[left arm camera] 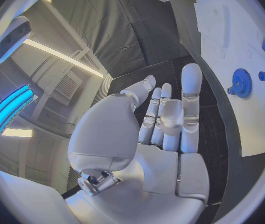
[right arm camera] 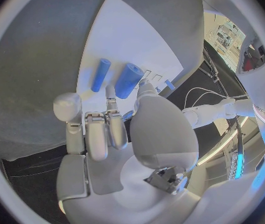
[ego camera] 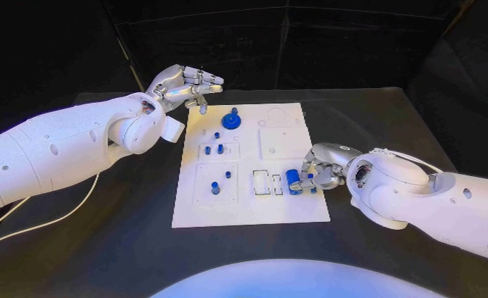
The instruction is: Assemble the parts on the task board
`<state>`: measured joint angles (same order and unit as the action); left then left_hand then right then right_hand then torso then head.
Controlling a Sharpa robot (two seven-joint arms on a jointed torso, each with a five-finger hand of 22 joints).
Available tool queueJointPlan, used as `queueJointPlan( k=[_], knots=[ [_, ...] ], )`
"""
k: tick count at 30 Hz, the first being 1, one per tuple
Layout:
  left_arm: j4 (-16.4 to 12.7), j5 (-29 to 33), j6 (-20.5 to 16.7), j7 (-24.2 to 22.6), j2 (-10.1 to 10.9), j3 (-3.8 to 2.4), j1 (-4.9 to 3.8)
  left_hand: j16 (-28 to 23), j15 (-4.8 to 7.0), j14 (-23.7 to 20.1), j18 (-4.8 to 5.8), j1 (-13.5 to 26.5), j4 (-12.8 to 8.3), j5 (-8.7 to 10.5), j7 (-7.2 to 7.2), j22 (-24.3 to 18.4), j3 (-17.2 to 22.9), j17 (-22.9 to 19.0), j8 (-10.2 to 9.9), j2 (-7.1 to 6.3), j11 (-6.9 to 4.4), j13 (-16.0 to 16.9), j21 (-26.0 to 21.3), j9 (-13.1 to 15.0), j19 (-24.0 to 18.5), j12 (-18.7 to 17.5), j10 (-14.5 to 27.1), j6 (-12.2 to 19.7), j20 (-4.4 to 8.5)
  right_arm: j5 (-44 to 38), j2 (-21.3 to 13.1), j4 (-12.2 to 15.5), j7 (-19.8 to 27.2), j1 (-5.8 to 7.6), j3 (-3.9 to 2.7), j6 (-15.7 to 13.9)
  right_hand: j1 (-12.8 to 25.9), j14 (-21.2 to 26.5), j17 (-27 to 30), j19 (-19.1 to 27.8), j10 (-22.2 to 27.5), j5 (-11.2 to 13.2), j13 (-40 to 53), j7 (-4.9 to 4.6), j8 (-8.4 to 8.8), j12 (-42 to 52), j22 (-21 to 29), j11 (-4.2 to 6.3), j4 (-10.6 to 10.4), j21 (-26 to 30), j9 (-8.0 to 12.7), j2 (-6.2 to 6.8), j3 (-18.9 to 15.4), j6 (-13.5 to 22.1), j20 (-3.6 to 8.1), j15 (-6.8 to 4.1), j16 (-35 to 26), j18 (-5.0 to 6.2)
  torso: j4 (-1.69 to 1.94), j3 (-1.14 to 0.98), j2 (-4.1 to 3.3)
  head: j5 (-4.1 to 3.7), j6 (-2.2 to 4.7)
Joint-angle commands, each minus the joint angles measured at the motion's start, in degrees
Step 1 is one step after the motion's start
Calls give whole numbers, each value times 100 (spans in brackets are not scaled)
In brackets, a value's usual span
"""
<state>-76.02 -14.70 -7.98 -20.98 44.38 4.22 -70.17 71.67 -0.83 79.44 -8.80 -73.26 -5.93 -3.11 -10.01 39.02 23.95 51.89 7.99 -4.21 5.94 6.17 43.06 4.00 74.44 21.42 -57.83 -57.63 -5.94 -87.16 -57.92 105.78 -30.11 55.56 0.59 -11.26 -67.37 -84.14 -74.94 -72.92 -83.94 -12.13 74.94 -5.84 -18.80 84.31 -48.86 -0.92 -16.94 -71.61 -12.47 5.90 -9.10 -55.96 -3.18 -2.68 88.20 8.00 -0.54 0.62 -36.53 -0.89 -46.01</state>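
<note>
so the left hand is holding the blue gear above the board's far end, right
Not quite. The left hand is open and holds nothing; the blue gear sits on the board at its far end. The head view shows the gap between them.

- A robotics lab test cell: black curtain (ego camera: 305, 37) walls behind a black table (ego camera: 122, 241).
- A white task board (ego camera: 295, 210) lies at the table's middle.
- Strip ceiling lights (left arm camera: 57, 55) overhead.
</note>
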Motion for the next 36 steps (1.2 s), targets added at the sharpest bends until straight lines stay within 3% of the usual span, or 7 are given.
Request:
queueJointPlan(
  k=[1,4,15,19,22,29,36],
  knots=[
    [-11,24,52,-55,3,-3,-6,15,2,-31,-115,60,17,11,-15,-7,-5,-7,24,6,2,9,-26,0,-19,39,34,42,-38,-163,62,-63,-45,-17,-2,22,-12,-487,-1029,2,-168,-50,675,15,-48,4,-9,-23,22,-36,-27,-83,19,46,-27,-8,35,-81,-10,-2,-3,-3,-4],
    [-16,24,51,-57,8,-3,-6,15,2,-31,-115,60,17,11,-15,-7,-5,-7,24,6,2,9,-26,0,-19,39,34,42,-38,-175,132,-99,-54,-67,-2,8,-54,-488,-1035,5,-169,-99,680,17,-73,1,-6,-22,29,-35,-52,-122,28,63,-26,-9,36,-81,-10,0,-6,-2,-8],
    [-37,24,52,-53,29,-3,-6,17,2,-32,-116,75,31,11,-15,-12,-9,-9,31,16,2,12,-33,0,-20,54,48,50,-40,-191,323,-226,-174,-152,-3,-31,-331,-488,-1038,6,-169,-647,704,17,-206,-20,-18,-20,65,-43,-188,-358,21,164,-23,-11,33,-82,-2,-2,-7,-3,-23],
    [-46,24,49,-53,41,-4,-6,18,1,-32,-116,79,35,10,-16,-14,-10,-9,33,19,3,13,-35,0,-21,57,50,52,-40,-214,370,-257,-192,-170,-3,2,-613,-490,-1046,7,-173,-1563,726,20,-284,-31,-25,-14,132,-46,-269,-440,27,197,-15,-19,33,-81,-5,0,-6,-2,-25],
    [-54,24,50,-52,50,-4,-6,19,1,-32,-117,83,39,10,-16,-16,-11,-8,34,23,3,13,-37,0,-21,60,53,54,-41,-234,366,-242,-189,-178,-4,-103,-737,-490,-1049,6,-178,-1893,740,26,-314,-32,-29,-5,159,-48,-298,-487,53,190,-12,-24,33,-82,-7,-1,-5,-2,-30],
    [-65,24,50,-51,67,-4,-6,19,1,-32,-117,83,39,10,-16,-16,-11,-8,34,23,3,13,-37,0,-21,60,53,54,-41,-166,267,-44,-11,-185,-5,-827,-828,-498,-1084,-9,-207,-2433,788,63,-370,-14,-58,28,132,-64,-353,-500,53,121,7,-49,43,-85,-15,-10,-4,2,-32],
    [-67,24,51,-52,68,-4,-6,19,1,-32,-117,83,39,10,-16,-16,-11,-8,34,23,3,13,-37,0,-21,60,53,54,-41,255,215,161,279,-185,-7,-1599,-834,-505,-1115,-28,-227,-2580,820,95,-411,1,-90,56,92,-82,-395,-511,50,62,25,-71,52,-89,-1,-3,-4,-10,-28]
  ],
)
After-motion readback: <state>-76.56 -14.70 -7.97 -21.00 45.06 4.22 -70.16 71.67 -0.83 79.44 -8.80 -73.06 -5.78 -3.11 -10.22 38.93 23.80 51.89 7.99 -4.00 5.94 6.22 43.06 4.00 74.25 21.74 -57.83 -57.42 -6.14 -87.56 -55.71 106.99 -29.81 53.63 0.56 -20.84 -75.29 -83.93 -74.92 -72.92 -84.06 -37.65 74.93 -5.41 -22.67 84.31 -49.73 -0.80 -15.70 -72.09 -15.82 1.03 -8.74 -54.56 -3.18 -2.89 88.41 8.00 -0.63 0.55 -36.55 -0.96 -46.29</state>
